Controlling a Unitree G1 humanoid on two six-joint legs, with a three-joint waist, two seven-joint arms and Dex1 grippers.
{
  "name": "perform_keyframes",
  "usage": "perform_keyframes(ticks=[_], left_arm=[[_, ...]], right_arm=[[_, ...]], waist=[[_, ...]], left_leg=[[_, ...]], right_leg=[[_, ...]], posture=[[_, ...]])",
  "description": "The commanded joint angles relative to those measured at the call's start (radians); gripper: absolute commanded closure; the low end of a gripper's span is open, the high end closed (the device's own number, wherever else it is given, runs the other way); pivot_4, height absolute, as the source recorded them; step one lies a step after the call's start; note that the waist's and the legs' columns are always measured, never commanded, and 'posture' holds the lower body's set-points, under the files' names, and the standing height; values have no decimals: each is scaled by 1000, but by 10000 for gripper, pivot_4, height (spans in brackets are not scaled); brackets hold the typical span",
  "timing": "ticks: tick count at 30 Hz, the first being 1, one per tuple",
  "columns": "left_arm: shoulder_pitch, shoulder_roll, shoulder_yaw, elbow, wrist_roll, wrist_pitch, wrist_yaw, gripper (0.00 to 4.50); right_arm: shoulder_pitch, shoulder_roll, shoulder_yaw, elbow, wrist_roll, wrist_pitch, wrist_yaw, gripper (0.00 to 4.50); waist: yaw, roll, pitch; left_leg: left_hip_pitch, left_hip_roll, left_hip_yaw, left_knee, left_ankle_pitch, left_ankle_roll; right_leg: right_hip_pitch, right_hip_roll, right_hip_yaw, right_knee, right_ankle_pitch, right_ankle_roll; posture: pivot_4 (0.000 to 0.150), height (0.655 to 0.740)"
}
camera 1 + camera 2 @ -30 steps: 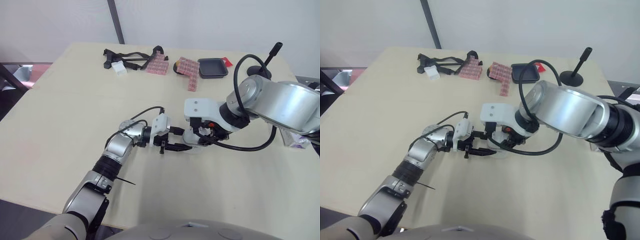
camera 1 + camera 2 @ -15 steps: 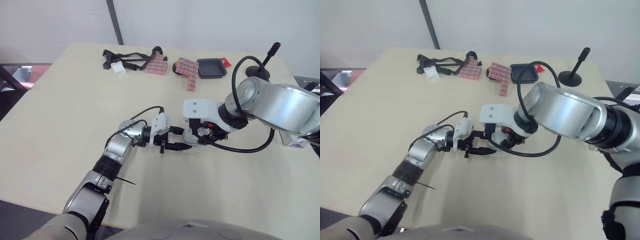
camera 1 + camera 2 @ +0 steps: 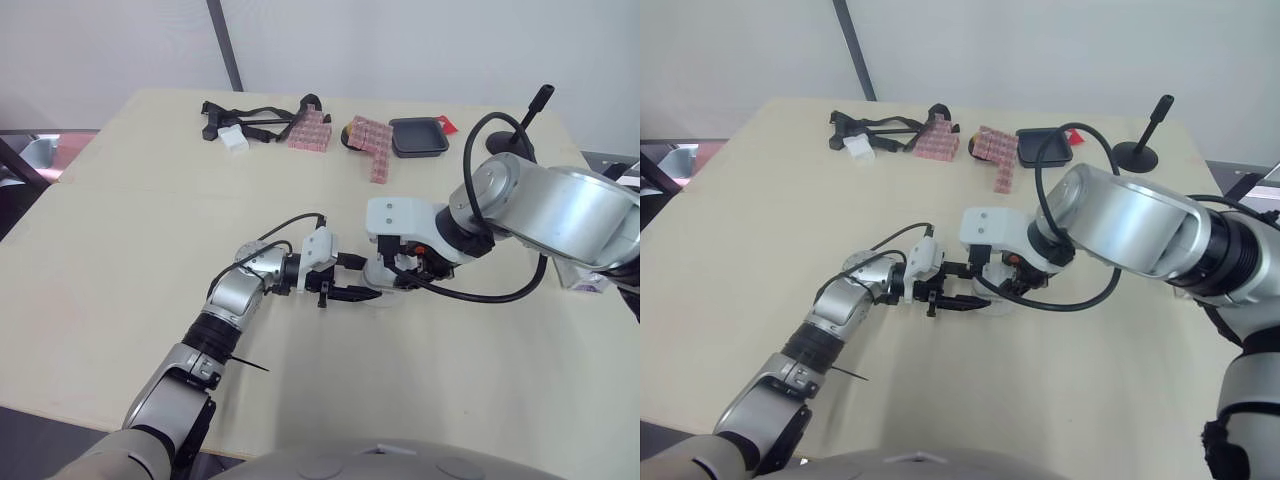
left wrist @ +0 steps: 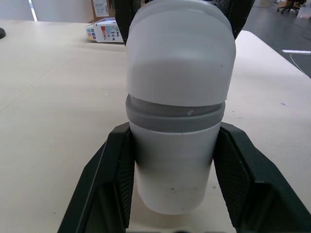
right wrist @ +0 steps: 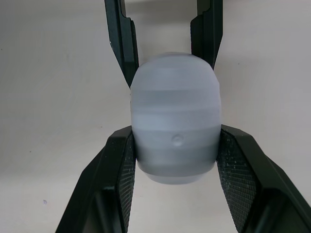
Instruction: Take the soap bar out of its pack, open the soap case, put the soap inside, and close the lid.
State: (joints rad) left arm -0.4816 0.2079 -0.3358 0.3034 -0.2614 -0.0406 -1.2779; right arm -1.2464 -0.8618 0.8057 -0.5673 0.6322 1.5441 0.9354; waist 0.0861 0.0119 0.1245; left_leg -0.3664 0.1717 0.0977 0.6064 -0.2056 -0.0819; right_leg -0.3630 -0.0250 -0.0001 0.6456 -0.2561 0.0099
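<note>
A white oval soap case [image 3: 386,282] with a grey band [image 4: 176,116] around its middle sits at the table's centre, lid shut. My left gripper [image 3: 352,291] is shut on it from the left, its black fingers [image 4: 112,179] pressed against both sides of the case [image 4: 177,77]. My right gripper [image 3: 402,274] is shut on the same case [image 5: 176,131] from the other side, with the left gripper's fingers [image 5: 119,43] showing beyond it. A small printed box [image 4: 104,32], possibly the soap pack, lies on the table further off. The soap bar is hidden.
Along the far edge lie black straps [image 3: 248,114], two piles of pink blocks [image 3: 310,130] [image 3: 374,142], a black tray [image 3: 418,137] and a black stand [image 3: 522,128]. A black cable [image 3: 500,290] loops off my right arm over the table.
The camera has shifted slightly. Both grippers and the case stay where they were.
</note>
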Motion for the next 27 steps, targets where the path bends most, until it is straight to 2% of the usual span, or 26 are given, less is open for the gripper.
perform_keyframes(ticks=[1,5,6,15,21,24,27], left_arm=[[0,0,5,-38,-7,-30,-9,26688],[7,2,3,-43,-6,-30,-9,26688],[8,2,3,-44,-7,-29,-9,26688],[15,3,2,-54,-6,-27,-10,26688],[32,24,9,-62,-6,-35,-17,26688],[42,36,15,-68,-7,-42,-16,26688],[47,44,20,-73,-10,-47,-15,26688]], right_arm=[[29,1,46,18,-5,-9,6,15173],[27,7,43,27,-18,-22,5,2350],[26,8,40,30,-20,-25,6,507],[68,-48,-10,0,-2,-15,11,507],[292,-150,-216,-61,40,-43,1,507],[552,-194,-421,-66,19,-219,-38,507],[746,-165,-597,-52,-5,-354,-86,507]], waist=[[-1,0,0],[-2,0,0],[-2,0,0],[2,0,0],[15,0,0],[23,0,0],[24,0,0]], left_leg=[[0,0,0,0,0,0],[-1,0,0,0,0,0],[-2,0,0,0,0,0],[-5,0,-1,0,0,0],[-7,0,-2,0,0,0],[-7,1,-2,0,0,0],[-7,1,-2,0,-1,0]], right_leg=[[0,0,0,0,0,0],[0,0,0,-1,0,0],[-1,0,-1,-1,0,0],[-3,0,-2,1,0,0],[-3,0,-2,0,0,0],[-4,1,-2,-4,0,0],[-4,0,-3,-6,0,0]], posture=[[1500,7400],[1500,7400],[1500,7400],[1500,7400],[1500,7400],[1500,7400],[1500,7400]])
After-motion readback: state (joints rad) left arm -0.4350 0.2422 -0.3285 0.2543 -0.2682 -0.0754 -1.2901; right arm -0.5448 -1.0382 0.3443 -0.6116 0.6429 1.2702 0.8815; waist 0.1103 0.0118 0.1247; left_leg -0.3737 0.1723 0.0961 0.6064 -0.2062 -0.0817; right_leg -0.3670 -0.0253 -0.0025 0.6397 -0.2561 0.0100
